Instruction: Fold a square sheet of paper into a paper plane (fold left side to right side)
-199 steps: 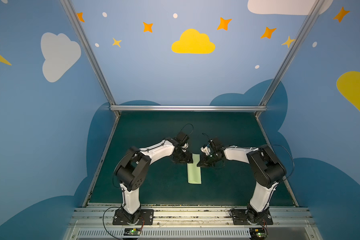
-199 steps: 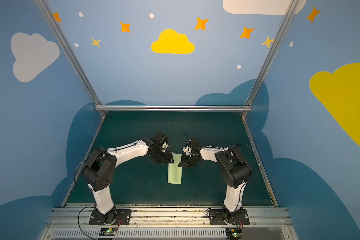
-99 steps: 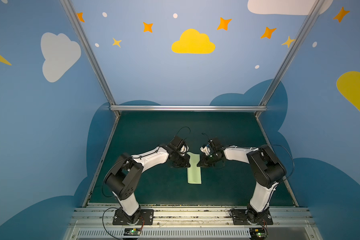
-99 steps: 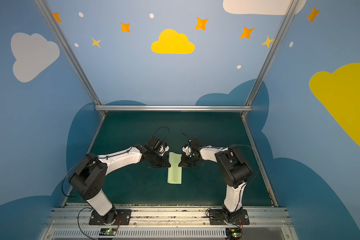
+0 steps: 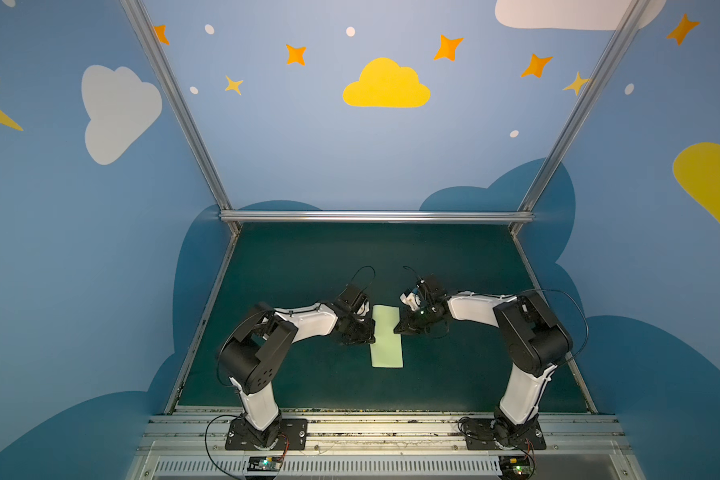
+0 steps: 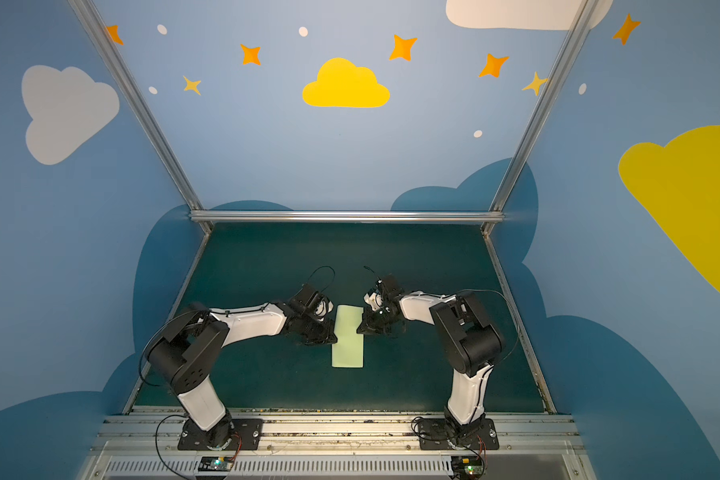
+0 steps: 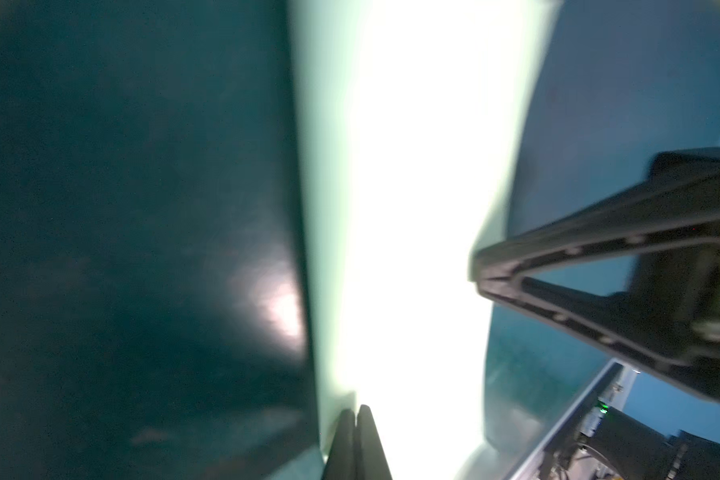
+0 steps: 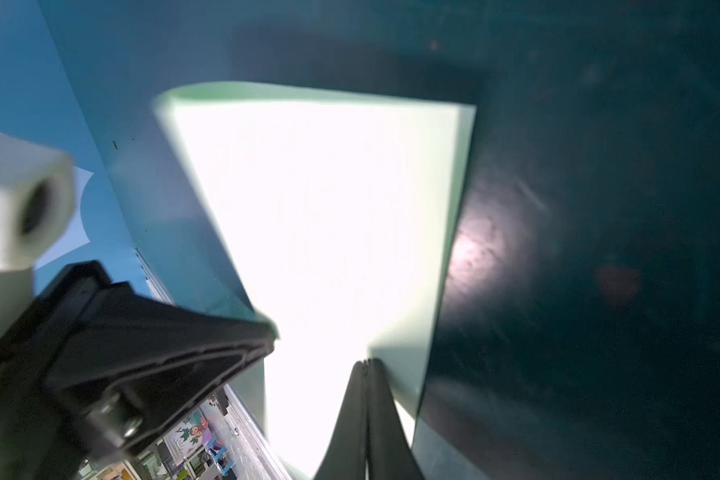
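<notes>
The sheet of paper (image 5: 386, 347) (image 6: 348, 347) is pale green and lies on the dark green mat as a narrow rectangle, folded double, long side running away from the arms' bases. My left gripper (image 5: 371, 341) (image 7: 356, 409) is shut, its tip resting on the paper (image 7: 412, 208) just inside the left long edge. My right gripper (image 5: 395, 331) (image 8: 366, 361) is shut too, tip down on the paper (image 8: 329, 208) near the right long edge. Neither holds anything between its fingers. In the right wrist view the paper's far end curls up slightly.
The dark green mat (image 5: 308, 270) is bounded by blue painted walls and an aluminium rail (image 5: 375, 216) at the back. The arms' base rail (image 5: 371, 428) runs along the front. Both arms reach in from the sides and nearly meet over the paper.
The left gripper has gone from open to shut and settled at the paper's left edge, while its arm shifted. The right arm has stayed put, but the paper's left edge has shifted slightly left.
</notes>
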`<control>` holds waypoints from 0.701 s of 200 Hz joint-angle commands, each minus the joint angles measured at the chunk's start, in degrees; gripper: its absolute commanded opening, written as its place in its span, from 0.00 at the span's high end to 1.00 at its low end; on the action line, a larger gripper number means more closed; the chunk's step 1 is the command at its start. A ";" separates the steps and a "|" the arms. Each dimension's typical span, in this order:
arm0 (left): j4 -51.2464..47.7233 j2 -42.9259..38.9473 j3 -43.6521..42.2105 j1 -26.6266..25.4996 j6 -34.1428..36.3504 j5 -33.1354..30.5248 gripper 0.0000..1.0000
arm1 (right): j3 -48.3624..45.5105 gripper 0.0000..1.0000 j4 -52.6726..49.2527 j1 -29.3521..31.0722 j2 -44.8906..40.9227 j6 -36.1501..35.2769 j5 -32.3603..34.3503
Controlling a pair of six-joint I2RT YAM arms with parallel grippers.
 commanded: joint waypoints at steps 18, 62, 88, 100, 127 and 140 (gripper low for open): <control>0.86 1.12 -1.27 0.37 -1.16 -3.21 0.96 | -2.36 1.00 -6.79 0.54 5.04 -1.34 10.11; -4.25 -4.12 4.82 0.37 2.78 -1.93 0.96 | -2.46 1.00 -6.87 0.53 5.40 -1.82 10.12; -9.04 -0.56 10.76 0.41 6.36 -1.55 0.96 | -2.46 1.00 -6.83 0.62 5.80 -2.00 10.05; -9.07 1.22 11.97 0.42 7.36 -1.03 0.96 | -2.46 1.00 -6.75 0.62 5.98 -2.09 10.01; -8.18 4.30 13.47 0.46 7.70 0.26 0.96 | -2.79 1.00 -6.52 0.69 6.07 -1.99 10.05; -7.59 4.94 13.10 0.42 8.06 -1.08 0.96 | -2.90 1.00 -6.48 0.64 6.07 -2.00 10.03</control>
